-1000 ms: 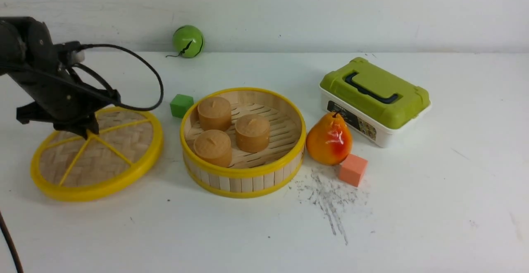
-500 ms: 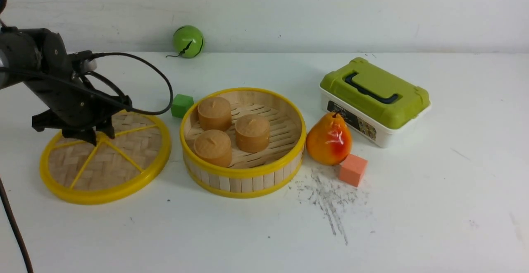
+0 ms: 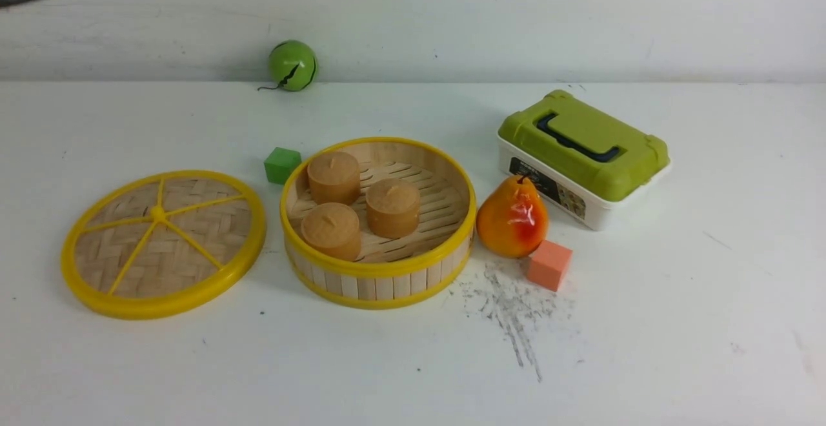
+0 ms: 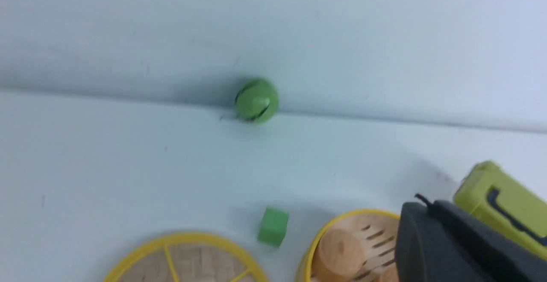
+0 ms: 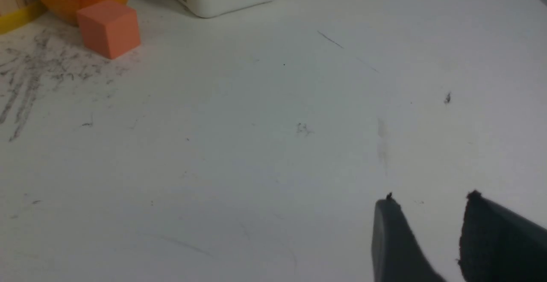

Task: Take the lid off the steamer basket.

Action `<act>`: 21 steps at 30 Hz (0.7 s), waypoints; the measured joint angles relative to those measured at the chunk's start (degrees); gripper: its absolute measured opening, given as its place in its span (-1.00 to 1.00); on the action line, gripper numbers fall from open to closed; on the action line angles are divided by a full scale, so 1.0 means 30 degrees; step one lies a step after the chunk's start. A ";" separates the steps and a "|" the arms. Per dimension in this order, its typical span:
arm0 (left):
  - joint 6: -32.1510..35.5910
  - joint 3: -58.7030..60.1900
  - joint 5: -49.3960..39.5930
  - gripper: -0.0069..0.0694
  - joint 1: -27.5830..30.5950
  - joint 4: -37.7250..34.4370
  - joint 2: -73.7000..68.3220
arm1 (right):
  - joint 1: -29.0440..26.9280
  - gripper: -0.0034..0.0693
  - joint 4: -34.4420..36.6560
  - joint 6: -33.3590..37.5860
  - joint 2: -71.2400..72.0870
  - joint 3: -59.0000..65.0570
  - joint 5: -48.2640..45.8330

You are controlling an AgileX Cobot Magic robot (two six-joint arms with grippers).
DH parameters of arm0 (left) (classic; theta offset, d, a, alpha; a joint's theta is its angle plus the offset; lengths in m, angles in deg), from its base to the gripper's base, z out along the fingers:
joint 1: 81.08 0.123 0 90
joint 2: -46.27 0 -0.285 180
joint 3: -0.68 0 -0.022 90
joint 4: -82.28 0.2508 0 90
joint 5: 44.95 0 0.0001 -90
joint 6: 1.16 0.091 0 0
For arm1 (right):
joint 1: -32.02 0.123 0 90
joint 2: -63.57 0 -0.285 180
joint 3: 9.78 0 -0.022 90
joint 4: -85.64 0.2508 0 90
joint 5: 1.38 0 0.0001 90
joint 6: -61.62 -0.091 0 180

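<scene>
1. So, we've got the steamer basket [image 3: 377, 281] sitting open near the middle of the table [image 3: 645, 361]. Three round brown buns [image 3: 392, 207] sit on its slatted floor, two by the left wall and one nearer the centre.
2. Its lid [image 3: 162, 243] lies flat on the table just left of the basket. We see a thin gap between the two yellow rims, so they're not touching.
3. The other container is the white box [image 3: 584, 148] with the green top, back right. It's shut, so we can't tell what's inside.
4. Tight spots: a green cube [image 3: 282, 164] sits just behind that gap. A pear [image 3: 513, 218] stands right up beside the basket's right side, and a salmon cube [image 3: 550, 264] is just beside the pear, front right of it.
5. A green ball [image 3: 293, 64] rests at the far edge by the wall.
6. The roomiest bare stretches are the front strip of the table and the right front area, past the grey scuff marks [image 3: 510, 310].
7. The right gripper [image 5: 430, 196] hangs over that bare right area, fingers spread with nothing between them.
8. For the left gripper [image 4: 427, 235], both dark fingers show in its wrist view, above the basket. They're pressed together.
</scene>
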 joint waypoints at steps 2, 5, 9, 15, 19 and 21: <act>0.0344 0.1062 0.0400 -0.85 0.0000 -0.0469 0.1966 | 0.0000 -0.25 0.0000 0.0000 0.0000 0.0000 0.0000; 0.0541 0.3787 0.0991 -0.85 0.0000 -0.0670 0.4816 | 0.0000 -0.25 0.0000 0.0000 0.0000 0.0000 0.0000; 0.0562 0.7804 0.1896 -0.85 0.0000 -0.0683 0.8424 | 0.0000 -0.25 0.0000 0.0000 0.0000 0.0000 0.0000; 0.1540 1.4487 0.3781 -0.85 0.0000 -0.0500 1.4672 | 0.0000 -0.25 0.0000 0.0000 0.0000 0.0000 0.0000; 0.3514 1.9237 0.5133 -0.85 0.0000 -0.0039 1.9893 | 0.0000 -0.25 0.0000 0.0000 0.0000 0.0000 0.0000; 0.4184 2.0662 0.5152 -0.85 0.0000 -0.0024 2.1436 | 0.0000 -0.25 0.0000 0.0000 0.0000 0.0000 0.0000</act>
